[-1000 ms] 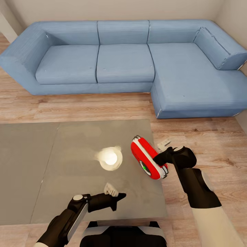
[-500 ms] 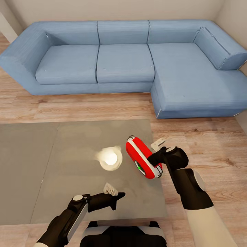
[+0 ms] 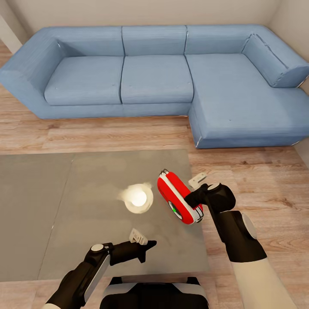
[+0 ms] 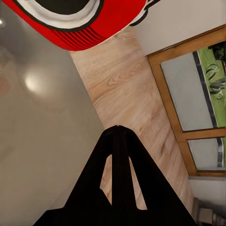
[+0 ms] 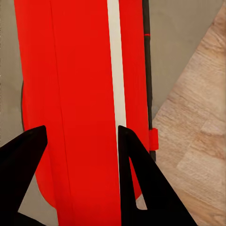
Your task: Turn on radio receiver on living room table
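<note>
The red radio receiver (image 3: 177, 196) with its white trim band is tilted over the right edge of the glossy grey table (image 3: 86, 206), and a small green spot shows on its face. My right gripper (image 3: 190, 200) is shut on the radio from the right side. In the right wrist view its two black fingers (image 5: 141, 188) straddle the red body (image 5: 70, 70). My left gripper (image 3: 150, 245) is shut with nothing in it, low over the table's near part. In the left wrist view the radio (image 4: 80, 23) lies beyond the shut fingertips (image 4: 117, 128).
A large blue L-shaped sofa (image 3: 154, 77) stands beyond the table on light wood floor (image 3: 257, 171). A bright light reflection (image 3: 137, 198) sits on the tabletop left of the radio. A wood-framed window (image 4: 197, 94) shows in the left wrist view.
A second ago the radio and my right gripper were farther right; both have shifted left together. Nothing has moved in the last half second. The left arm has stayed still.
</note>
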Robot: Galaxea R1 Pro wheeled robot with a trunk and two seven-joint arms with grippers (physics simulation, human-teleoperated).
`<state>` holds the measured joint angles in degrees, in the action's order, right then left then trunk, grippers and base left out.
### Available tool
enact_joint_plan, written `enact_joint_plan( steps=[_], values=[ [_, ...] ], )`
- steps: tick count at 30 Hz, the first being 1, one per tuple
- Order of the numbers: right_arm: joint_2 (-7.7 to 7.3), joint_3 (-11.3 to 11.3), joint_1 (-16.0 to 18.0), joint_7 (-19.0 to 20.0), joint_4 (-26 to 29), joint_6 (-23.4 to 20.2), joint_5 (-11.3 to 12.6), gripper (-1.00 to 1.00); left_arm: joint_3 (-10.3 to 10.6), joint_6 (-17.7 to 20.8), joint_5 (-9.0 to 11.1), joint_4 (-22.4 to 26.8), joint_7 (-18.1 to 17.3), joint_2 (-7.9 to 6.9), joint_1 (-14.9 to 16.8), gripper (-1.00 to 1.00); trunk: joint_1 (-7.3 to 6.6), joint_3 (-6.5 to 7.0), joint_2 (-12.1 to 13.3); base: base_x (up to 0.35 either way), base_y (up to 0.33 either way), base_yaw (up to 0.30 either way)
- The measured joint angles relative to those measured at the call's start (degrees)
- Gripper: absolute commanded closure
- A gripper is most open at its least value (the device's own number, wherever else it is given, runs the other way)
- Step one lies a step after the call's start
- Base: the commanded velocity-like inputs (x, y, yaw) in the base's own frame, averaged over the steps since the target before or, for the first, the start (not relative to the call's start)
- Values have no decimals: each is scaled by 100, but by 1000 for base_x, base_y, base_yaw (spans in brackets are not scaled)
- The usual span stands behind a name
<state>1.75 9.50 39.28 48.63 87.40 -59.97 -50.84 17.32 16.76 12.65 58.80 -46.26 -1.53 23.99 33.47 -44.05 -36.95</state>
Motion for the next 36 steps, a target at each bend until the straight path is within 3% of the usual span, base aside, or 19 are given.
enact_joint_plan(
  steps=[10, 15, 21, 24, 27, 33, 36],
  values=[
    [23, -3, 0, -17, -70, 0, 37, 100, -1, -21, -5, -265, 3, 16, 0, 100, 0, 0, 0, 0, 0, 0],
    [179, -16, 1, -42, -79, 1, 61, 100, 0, -23, -8, -302, 3, 21, 0, 100, 0, 0, 0, 0, 0, 0],
    [353, -34, 1, -341, -208, 83, 33, 100, 0, -23, -9, -307, 3, 20, 0, 100, 0, 0, 0, 0, 0, 0],
    [487, -55, 0, -405, -260, 211, 162, 100, 0, -24, -9, -308, 3, 21, 0, 100, 0, 0, 0, 0, 0, 0],
    [516, -62, 1, -436, -278, 316, 71, 100, 0, -23, -9, -308, 3, 21, 0, 100, 0, 0, 0, 0, 0, 0],
    [533, -175, 0, -464, -292, 560, 108, 100, 0, -25, -9, -307, 3, 21, 0, 100, 0, 0, 0, 0, 0, 0],
    [548, -220, 1, -491, -293, 611, 326, 100, 0, -29, -9, -308, 3, 22, 0, 100, 0, 0, 0, 0, 0, 0]
  ],
)
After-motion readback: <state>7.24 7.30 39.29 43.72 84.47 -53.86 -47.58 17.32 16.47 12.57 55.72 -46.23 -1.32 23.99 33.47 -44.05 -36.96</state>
